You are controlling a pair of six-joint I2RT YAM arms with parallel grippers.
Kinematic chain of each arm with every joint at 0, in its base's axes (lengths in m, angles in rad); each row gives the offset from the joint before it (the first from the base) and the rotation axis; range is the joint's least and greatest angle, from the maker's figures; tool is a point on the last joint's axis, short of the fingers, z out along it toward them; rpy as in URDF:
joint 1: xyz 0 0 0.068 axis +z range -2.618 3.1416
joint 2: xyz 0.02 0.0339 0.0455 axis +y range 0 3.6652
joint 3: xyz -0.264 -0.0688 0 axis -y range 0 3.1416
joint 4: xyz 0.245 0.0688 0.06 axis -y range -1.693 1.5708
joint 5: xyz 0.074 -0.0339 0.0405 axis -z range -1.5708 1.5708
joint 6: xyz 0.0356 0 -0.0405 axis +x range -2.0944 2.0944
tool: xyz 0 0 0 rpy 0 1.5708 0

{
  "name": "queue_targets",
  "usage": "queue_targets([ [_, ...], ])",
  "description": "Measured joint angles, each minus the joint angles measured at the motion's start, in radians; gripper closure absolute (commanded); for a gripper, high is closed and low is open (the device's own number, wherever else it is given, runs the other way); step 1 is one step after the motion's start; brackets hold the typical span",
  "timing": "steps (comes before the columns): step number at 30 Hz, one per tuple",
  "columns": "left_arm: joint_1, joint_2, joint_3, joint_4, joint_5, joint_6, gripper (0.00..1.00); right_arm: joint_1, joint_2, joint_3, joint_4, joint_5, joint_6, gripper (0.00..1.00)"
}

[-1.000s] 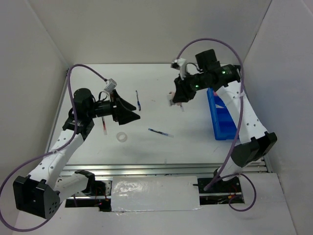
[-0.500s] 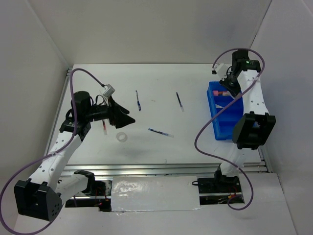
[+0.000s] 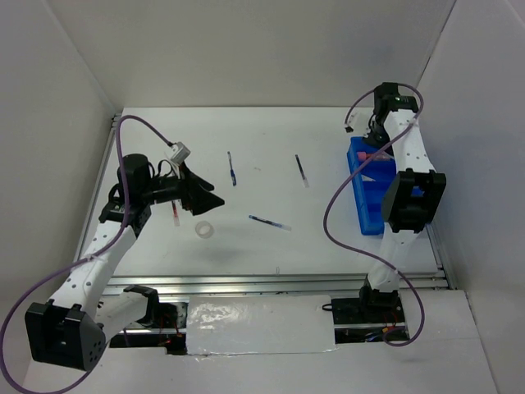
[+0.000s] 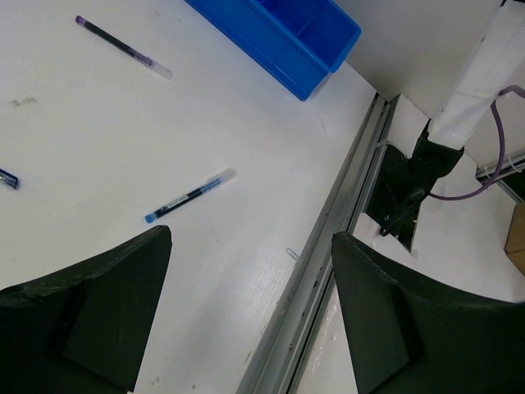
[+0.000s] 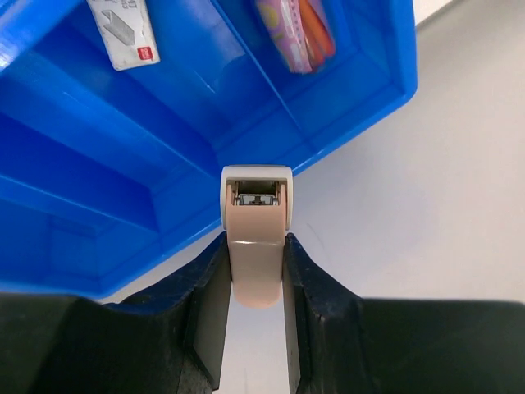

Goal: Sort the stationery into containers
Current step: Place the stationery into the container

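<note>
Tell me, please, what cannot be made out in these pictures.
Top view: the left gripper hides part of the red pen.
Top view: the right arm covers part of the blue bin and hides the beige block in the right gripper.
Left wrist view: the left edge cuts off a blue pen.
Right wrist view: the top edge cuts off the white box.

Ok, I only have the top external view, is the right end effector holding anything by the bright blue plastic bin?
Observer: Yes, the right end effector is shut on a small beige and white block.
Operator: Anything inside the bin?
Observer: A small white cardboard box lies in one compartment of the bright blue plastic bin.
Operator: And the left arm?
Observer: The left end effector is open, nothing between its fingers.
</note>
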Motion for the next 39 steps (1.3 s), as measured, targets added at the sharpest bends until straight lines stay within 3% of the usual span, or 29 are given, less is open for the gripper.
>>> queue_targets([
  [13, 0.051, 0.030, -0.032, 0.044, 0.035, 0.013, 0.09, 0.142, 0.032, -0.006, 0.019, 0.076, -0.016, 0.93],
  [24, 0.100, 0.071, -0.048, 0.097, 0.088, 0.012, 0.09, 0.130, 0.102, -0.053, 0.009, 0.153, -0.008, 0.91],
  [33, 0.126, 0.098, -0.050, 0.105, 0.122, 0.014, 0.09, 0.140, 0.255, 0.132, -0.072, 0.183, 0.179, 0.94],
  [39, 0.131, 0.108, -0.050, 0.121, 0.138, 0.013, 0.09, 0.129, 0.263, 0.137, -0.108, 0.157, 0.301, 0.92],
])
